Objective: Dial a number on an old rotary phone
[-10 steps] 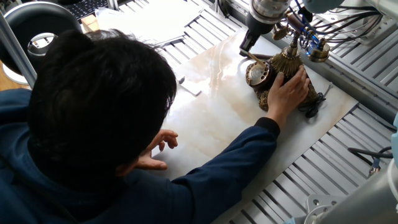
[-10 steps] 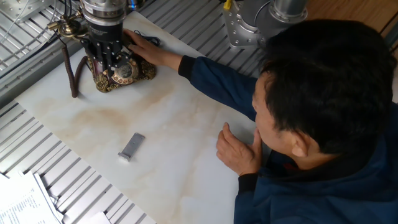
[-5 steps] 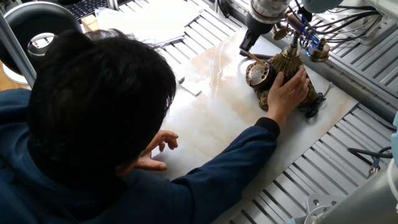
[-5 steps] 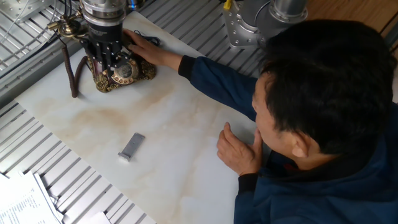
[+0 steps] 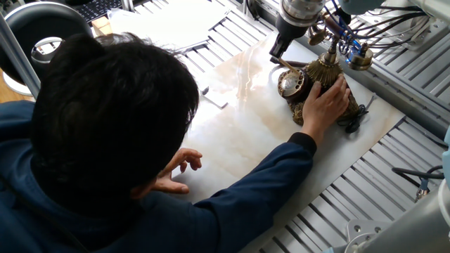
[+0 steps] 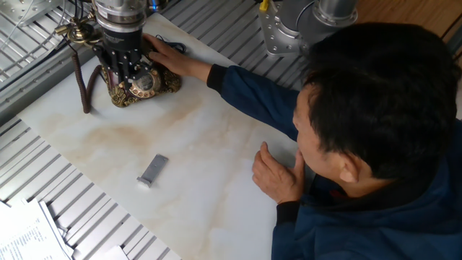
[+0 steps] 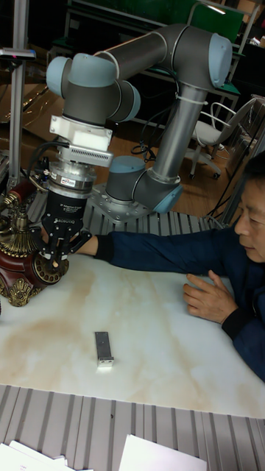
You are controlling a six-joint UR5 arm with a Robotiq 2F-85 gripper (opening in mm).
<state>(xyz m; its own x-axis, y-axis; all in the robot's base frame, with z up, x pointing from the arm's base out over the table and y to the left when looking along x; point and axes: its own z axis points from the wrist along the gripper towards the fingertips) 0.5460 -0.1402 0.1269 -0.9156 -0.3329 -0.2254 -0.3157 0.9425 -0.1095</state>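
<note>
The old rotary phone (image 5: 320,81), bronze-brown and ornate, stands at the far end of the marble board. Its round coppery dial (image 5: 290,83) faces the person. My gripper (image 5: 278,55) hangs right over the dial, fingers drawn together and shut on a thin stick that reaches down to the dial face (image 6: 144,82). In the tall fixed view the gripper (image 7: 56,259) meets the phone (image 7: 20,268) at its right side. A person's hand (image 5: 329,100) rests on the base and steadies it. The brass-ended handset (image 6: 72,32) lies on the cradle, and the dark cord (image 6: 84,87) hangs beside it.
A small grey block (image 6: 152,170) lies on the marble board (image 6: 216,152). The person's head and shoulder fill the near side, with the other hand (image 6: 278,175) half curled over the board. A large black round device (image 5: 43,34) and papers (image 5: 176,24) sit beyond the board.
My gripper has edged very slightly sideways at the dial. The phone and the person's hands stay where they were.
</note>
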